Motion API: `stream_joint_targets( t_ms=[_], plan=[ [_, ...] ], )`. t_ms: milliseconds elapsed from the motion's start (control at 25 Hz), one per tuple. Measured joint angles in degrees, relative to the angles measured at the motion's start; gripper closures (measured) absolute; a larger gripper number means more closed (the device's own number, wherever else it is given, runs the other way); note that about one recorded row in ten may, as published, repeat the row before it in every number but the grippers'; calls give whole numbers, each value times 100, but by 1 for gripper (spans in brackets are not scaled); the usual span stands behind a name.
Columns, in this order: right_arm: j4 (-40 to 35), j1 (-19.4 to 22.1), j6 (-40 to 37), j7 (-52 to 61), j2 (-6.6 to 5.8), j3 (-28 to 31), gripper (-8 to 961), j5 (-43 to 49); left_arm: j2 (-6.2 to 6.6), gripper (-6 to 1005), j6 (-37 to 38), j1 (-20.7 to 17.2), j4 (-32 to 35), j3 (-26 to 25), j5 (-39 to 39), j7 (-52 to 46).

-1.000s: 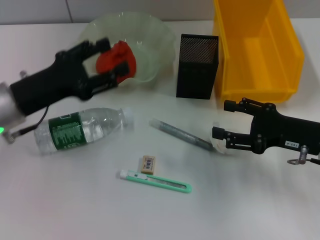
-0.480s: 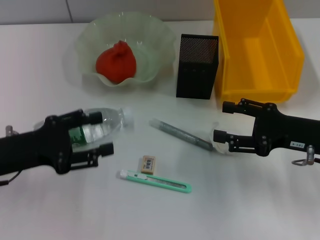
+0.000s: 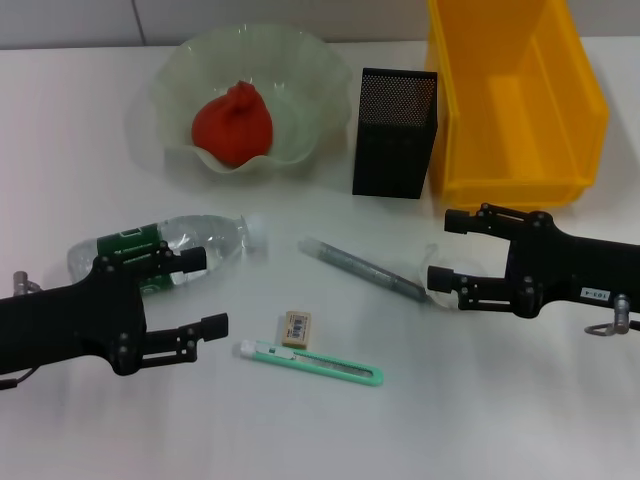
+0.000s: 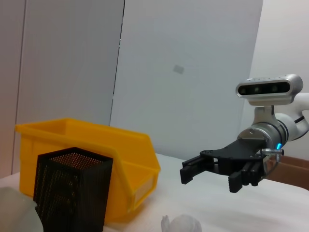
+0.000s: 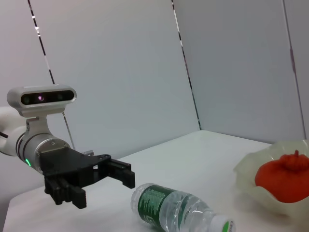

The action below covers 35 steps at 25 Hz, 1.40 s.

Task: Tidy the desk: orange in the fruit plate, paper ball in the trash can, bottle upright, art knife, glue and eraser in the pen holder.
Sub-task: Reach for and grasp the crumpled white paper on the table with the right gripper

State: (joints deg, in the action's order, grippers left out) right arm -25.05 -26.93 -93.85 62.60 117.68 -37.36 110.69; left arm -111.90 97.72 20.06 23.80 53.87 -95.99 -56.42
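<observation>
The orange [image 3: 232,125] lies in the glass fruit plate [image 3: 300,75]. The clear bottle [image 3: 205,243] with a green label lies on its side. My left gripper [image 3: 203,293] is open just in front of it, and the arm hides part of the label. The pale paper ball [image 3: 457,272] lies on the table below my open right gripper [image 3: 445,258]. The grey glue stick [image 3: 362,268], eraser [image 3: 297,327] and green art knife [image 3: 310,362] lie mid-table. The bottle [image 5: 178,210] and left gripper [image 5: 96,176] also show in the right wrist view.
The black mesh pen holder [image 3: 393,132] stands at the back centre, next to the yellow bin [image 3: 515,95] at the back right. The left wrist view shows the right gripper [image 4: 222,166], bin [image 4: 96,145], holder [image 4: 72,193] and paper ball [image 4: 181,224].
My left gripper let go of the orange in the plate and came down to the front, beside the lying bottle. The right gripper has hardly moved.
</observation>
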Motion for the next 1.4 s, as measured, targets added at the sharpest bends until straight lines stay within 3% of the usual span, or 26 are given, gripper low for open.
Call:
stream_joint_targets(
  t_ms=[280,480,520,640,680,1040,1400],
  plan=[
    [-210,-19,-44,455,1,-6,147,7,-6,198,-8,13,5,19,-103,61],
    [-1612,-143,-516,2203,-40,-595,148,86,-79,199,-21,35,4,6,-245,206],
    [-1612,-143,-516,2203,-40,-595,148,86,-79,199,-21,35,4,6,-245,206],
    [-2263,-380,-668,2982,-93,-875,148,496,-95,199,-63,38,3,-11,-340,283],
    [-2551,-631,-794,3441,-134,-1000,148,904,-96,199,-82,38,2,-13,-354,291],
    [-2895,-1533,-847,4146,-153,-1387,149,2282,-71,200,-193,35,3,-9,-367,291],
    [-3032,-1778,-470,4221,16,-1742,149,2982,-81,200,-442,-73,1,-98,-354,260]
  ],
)
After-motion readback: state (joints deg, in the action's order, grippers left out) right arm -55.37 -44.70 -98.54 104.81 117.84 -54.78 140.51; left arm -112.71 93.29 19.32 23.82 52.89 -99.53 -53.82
